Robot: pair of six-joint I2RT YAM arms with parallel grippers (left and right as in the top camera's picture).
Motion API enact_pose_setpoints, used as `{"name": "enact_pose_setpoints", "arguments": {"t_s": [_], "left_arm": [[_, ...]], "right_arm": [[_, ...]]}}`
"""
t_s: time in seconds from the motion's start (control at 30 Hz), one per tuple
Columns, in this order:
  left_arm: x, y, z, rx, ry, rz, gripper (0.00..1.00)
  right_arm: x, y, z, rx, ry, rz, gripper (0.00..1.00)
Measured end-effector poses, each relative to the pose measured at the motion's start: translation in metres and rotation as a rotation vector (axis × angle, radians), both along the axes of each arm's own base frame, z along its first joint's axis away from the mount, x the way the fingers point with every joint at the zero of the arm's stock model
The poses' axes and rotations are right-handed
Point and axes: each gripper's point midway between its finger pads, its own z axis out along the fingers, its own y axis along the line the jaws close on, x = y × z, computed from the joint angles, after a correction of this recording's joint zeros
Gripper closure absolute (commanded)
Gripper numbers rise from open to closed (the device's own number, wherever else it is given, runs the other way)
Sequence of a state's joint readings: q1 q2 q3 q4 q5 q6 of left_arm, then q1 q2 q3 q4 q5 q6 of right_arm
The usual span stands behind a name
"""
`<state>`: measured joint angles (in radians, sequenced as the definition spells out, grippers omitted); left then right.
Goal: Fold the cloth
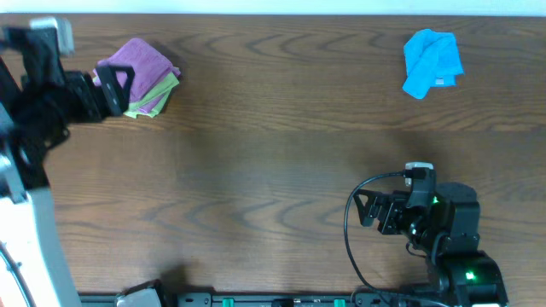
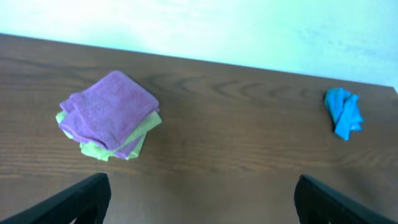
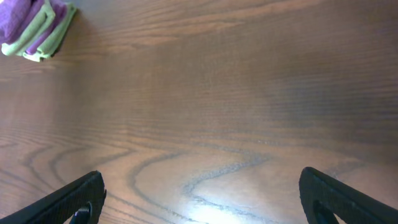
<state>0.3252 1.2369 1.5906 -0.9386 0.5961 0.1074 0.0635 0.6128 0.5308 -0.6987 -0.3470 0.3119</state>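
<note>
The purple cloth (image 1: pixel 136 61) lies folded into a small square at the table's far left, stacked on a lime-green cloth (image 1: pixel 155 102). In the left wrist view the cloth (image 2: pixel 112 109) sits ahead and left of my left gripper (image 2: pixel 202 202). My left gripper (image 1: pixel 115 89) is open high above the table, short of the stack, nothing between its fingers (image 2: pixel 81 199). My right gripper (image 1: pixel 365 211) is open over bare wood at the near right, far from the cloth (image 3: pixel 18 15), which shows at the top left corner of its view. Both jaws stand wide apart.
A crumpled bright blue cloth (image 1: pixel 431 61) lies at the far right, also seen in the left wrist view (image 2: pixel 343 112). The green cloth (image 2: pixel 146 127) peeks out under the purple one. A black cable (image 1: pixel 350 230) loops beside the right arm.
</note>
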Motion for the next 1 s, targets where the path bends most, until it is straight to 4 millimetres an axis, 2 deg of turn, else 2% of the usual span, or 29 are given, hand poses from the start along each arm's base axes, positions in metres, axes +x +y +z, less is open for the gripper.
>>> {"name": "enact_pose_setpoints", "arguments": {"t_s": [0.13, 0.3, 0.47, 0.6, 0.77, 1.0], "left_arm": [[-0.019, -0.009, -0.018, 0.016, -0.041, -0.009, 0.04], [-0.047, -0.030, -0.032, 0.054, -0.142, -0.049, 0.04], [-0.072, -0.038, -0.055, 0.068, -0.167, -0.051, 0.04], [-0.084, -0.041, -0.081, 0.064, -0.152, -0.050, 0.04], [-0.099, -0.044, -0.124, 0.057, -0.143, -0.044, 0.04], [-0.118, -0.051, -0.169, 0.084, -0.171, -0.047, 0.04]], "right_arm": [[0.000, 0.000, 0.000, 0.000, 0.001, 0.000, 0.01], [0.000, 0.000, -0.001, 0.001, 0.003, -0.002, 0.01], [0.000, 0.000, -0.001, 0.002, 0.003, -0.002, 0.01], [0.000, 0.000, -0.001, 0.002, 0.004, -0.002, 0.01], [0.000, 0.000, -0.001, 0.002, 0.003, -0.002, 0.01], [0.000, 0.000, -0.001, 0.002, 0.004, -0.003, 0.01]]}}
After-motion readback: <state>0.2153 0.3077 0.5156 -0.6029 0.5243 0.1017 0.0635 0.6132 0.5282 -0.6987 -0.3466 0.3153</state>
